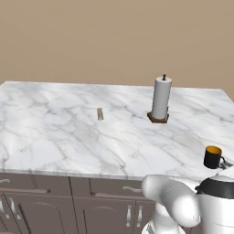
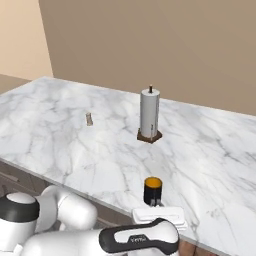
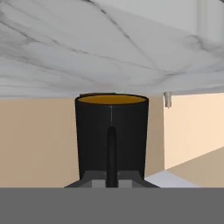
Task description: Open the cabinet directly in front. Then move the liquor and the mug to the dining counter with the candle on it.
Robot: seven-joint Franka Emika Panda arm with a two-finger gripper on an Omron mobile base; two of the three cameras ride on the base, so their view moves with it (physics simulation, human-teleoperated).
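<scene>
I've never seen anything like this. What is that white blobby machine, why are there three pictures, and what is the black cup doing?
The white rounded shape is a robot arm in a computer-rendered kitchen. Two pictures come from cameras riding on its base, one behind it on the left, one on the right, both looking over a big marble dining counter. The third comes from a camera on the hand itself, so it looks tilted and strange.

On the counter stand a tall paper-towel roll on a brown base and, further left, a tiny grey-beige candle.

Near the counter's front edge is a black mug with an orange inside. The hand sits right behind it, and in the hand picture the mug's handle lies between the two fingertips. So the hand appears to be holding the mug by its handle, though I cannot tell if the mug already rests on the marble.
</scene>
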